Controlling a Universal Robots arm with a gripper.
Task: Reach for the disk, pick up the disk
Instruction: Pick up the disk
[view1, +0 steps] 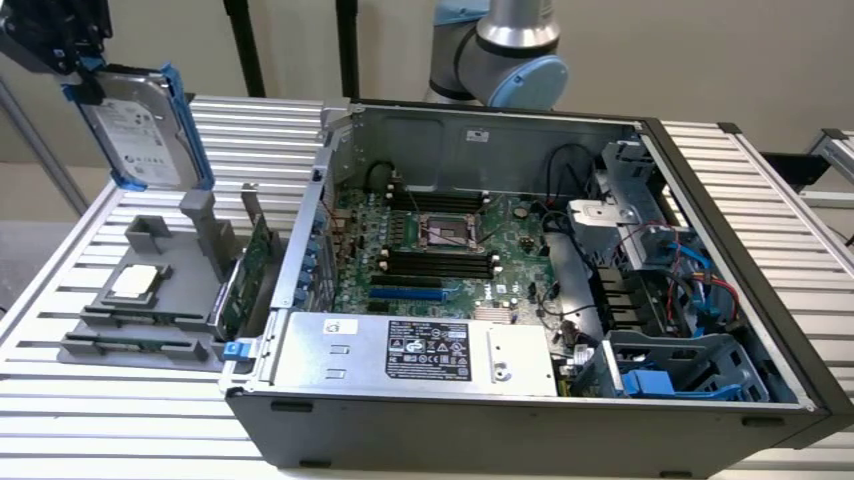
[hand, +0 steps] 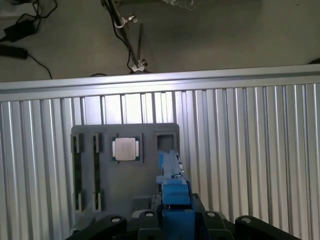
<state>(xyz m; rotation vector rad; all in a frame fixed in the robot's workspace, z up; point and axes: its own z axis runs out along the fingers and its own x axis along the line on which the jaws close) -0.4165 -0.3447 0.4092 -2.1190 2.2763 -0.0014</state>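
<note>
Hanging in the upper left of the frame, the disk (view1: 134, 125) is off the grey holder tray (view1: 94, 322) and up in the air. The jaws have it, clamped on the top end of its blue carrier, so the drive dangles label-out with a slight tilt. By my reading the pick-up is made. The grip makes sense: the plastic frame takes the squeeze, while the silver body and white label are left alone.

From the wrist view you get the disk (hand: 175, 192) edge-on, its blue carrier pinched between the black jaws. The tray (hand: 90, 132) lies well below it, with the small square processor chip (hand: 126, 148) seated in its pocket. In the exterior view that chip (view1: 136, 282) sits at mid-left, well apart from the disk. A green expansion card (view1: 248, 272) stands on edge at the tray's right side, just beside the open computer case (view1: 534, 425).

Room to move? Plenty, I'd say. The disk's lower edge hangs near the top of the tray's grey upright post (view1: 200, 212), and I can't tell how much gap there is. Toward the frame's left and bottom there's bare slatted aluminium counter (view1: 80, 420). The tight side is the right, where the case wall rises and the power supply (view1: 414, 350) fills the lower middle.
</note>
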